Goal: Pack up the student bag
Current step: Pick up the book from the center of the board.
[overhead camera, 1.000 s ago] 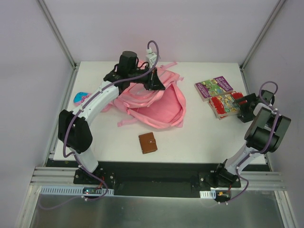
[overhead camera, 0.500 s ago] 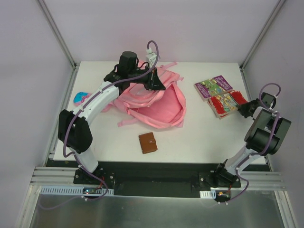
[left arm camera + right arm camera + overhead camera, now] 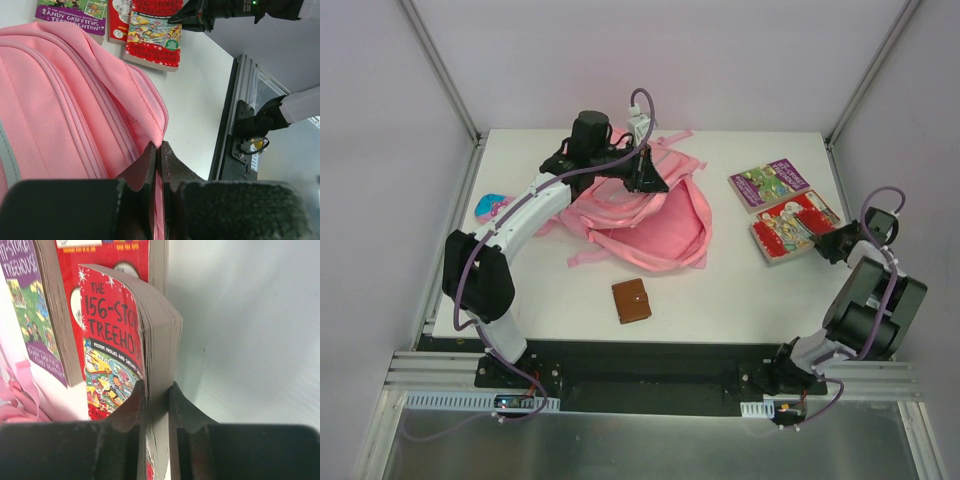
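The student bag [image 3: 650,225], a large pink backpack, lies in the middle of the table. My left gripper [image 3: 645,178] is at its far upper part, shut on a fold of the pink fabric; the left wrist view shows the bag [image 3: 60,100] pinched between the jaws [image 3: 159,148]. At the right, my right gripper [image 3: 826,241] is shut on the page edge of a red paperback [image 3: 788,225]. In the right wrist view the red book [image 3: 107,340] stands gripped across its thickness, near the right gripper [image 3: 157,386].
A purple book [image 3: 770,183] lies beyond the red one, and another red book [image 3: 100,252] lies under it. A brown wallet [image 3: 631,300] sits in front of the bag. A small blue-pink pencil case [image 3: 492,205] lies at the left edge. The table's right edge is close to my right arm.
My right gripper went from open to shut on the red book's edge and drew back toward the near side, tilting the book. The left arm and bag stayed put.
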